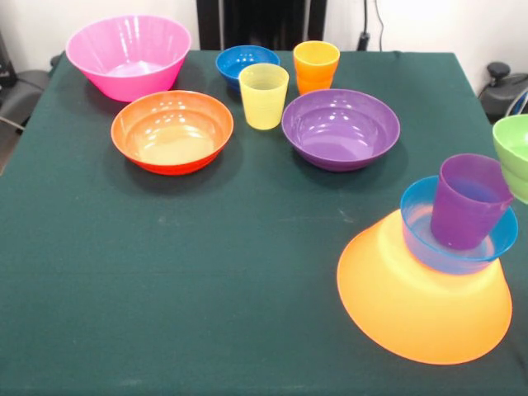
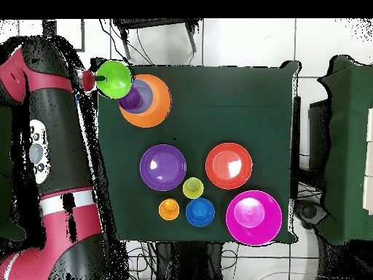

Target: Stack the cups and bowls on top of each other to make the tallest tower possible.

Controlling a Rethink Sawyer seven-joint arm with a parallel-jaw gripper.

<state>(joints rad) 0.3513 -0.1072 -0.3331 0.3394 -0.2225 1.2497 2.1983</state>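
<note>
gripper [image 2: 89, 79] grasp unclear beside green bowl [image 1: 513, 153]; tower [image 1: 437, 285]: inverted orange bowl, blue bowl, purple cup.

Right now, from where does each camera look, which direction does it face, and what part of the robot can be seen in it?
Front view: sits across the table, faces the robot's side; no arm shows.
Overhead view: sits above, looks straight down; the red and black arm runs up the left, holding the green bowl by the tower.
Both share the tower, green bowl, pink bowl and purple bowl, turned half round between them.
</note>
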